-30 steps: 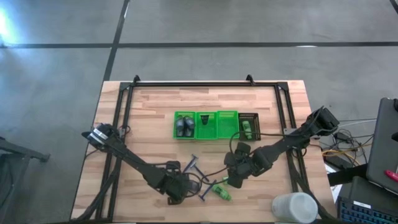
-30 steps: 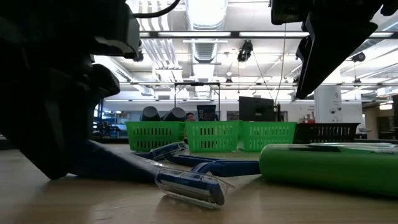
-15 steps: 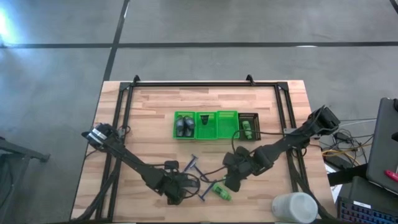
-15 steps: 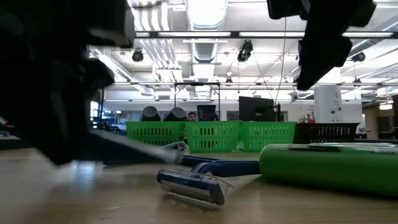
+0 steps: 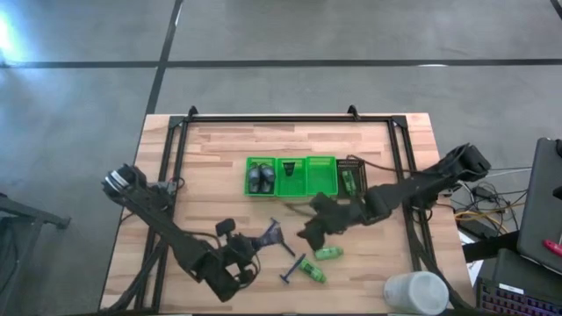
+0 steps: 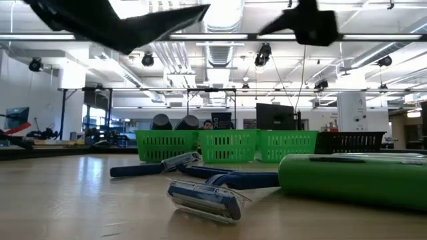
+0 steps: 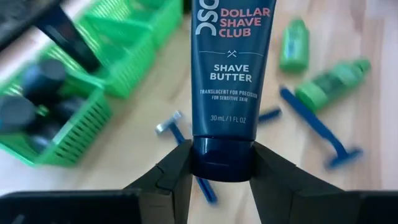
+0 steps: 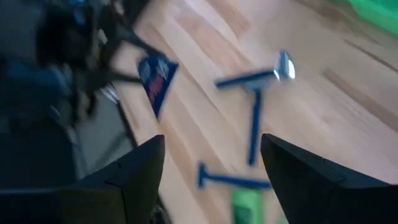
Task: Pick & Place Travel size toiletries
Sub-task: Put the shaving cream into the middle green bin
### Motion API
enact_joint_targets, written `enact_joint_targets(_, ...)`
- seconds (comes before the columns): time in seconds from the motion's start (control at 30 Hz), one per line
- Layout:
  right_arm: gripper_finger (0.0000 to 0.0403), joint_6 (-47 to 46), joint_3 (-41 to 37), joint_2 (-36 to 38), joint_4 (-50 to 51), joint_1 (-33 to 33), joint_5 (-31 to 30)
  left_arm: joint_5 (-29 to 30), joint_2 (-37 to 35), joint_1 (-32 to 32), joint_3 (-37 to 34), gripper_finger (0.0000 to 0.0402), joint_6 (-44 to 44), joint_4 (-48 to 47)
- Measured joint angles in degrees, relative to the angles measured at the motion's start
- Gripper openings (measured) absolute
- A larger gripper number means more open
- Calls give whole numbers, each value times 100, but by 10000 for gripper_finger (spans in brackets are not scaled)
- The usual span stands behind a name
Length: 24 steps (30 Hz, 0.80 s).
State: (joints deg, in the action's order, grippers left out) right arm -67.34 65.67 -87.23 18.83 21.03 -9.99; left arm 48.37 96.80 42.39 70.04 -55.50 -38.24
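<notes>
Desk (image 5: 211,149) of pale wood planks carries everything, with a black frame round its edges. My left arm reaches in from the left side toward the near middle, and my right arm comes in from the right side toward the centre.

Next in size is the bright green three-compartment tray (image 5: 291,175) near the middle of the desk, with grey oval bottles (image 5: 258,179) in its left compartment; a small black bin (image 5: 353,178) stands touching its right end with something green inside.

My left gripper (image 7: 222,163) has its jaws clamped on the cap end of a dark flat tube (image 7: 231,81) printed "Dollar Shave Club Shave Butter"; in the high view the tube (image 5: 270,237) is held above the desk, left of the loose items. My right gripper (image 5: 314,230) hovers near the desk's centre, just below the tray, and its jaws stand apart with nothing between them.

Loose on the desk near the front lie two bright green mini bottles (image 5: 328,254), one just beside the other (image 5: 312,270), and a blue razor (image 5: 291,273) touching the lower bottle's left end. The low view shows a razor head (image 6: 203,201) lying close, another razor (image 6: 175,163) behind it, and a green bottle (image 6: 353,180) on its side at the right.
</notes>
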Motion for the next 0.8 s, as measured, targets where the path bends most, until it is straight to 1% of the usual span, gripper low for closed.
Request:
enact_joint_targets(0.07,274,-115,8,16,-130,-126,98,238,-25,-14,0,131,-2,13)
enact_joint_targets(0.2,291,-236,55,-13,-188,-347,560,684,-27,-98,0,131,79,15)
enact_joint_targets(0.3,294,-284,69,-13,-292,-420,652,773,-27,-162,0,131,183,24)
enact_joint_targets(0.47,275,-272,226,-13,-339,-486,746,1022,-27,-250,0,131,496,171)
enact_joint_targets(0.63,250,-257,256,-26,-321,-565,830,1102,-27,-304,0,131,933,638)
enact_joint_targets(0.73,239,-228,256,-26,-347,-574,823,1223,-27,-333,0,131,921,719)
enact_joint_targets(0.8,236,-170,254,-26,-465,-563,652,1221,-27,-382,0,131,767,701)
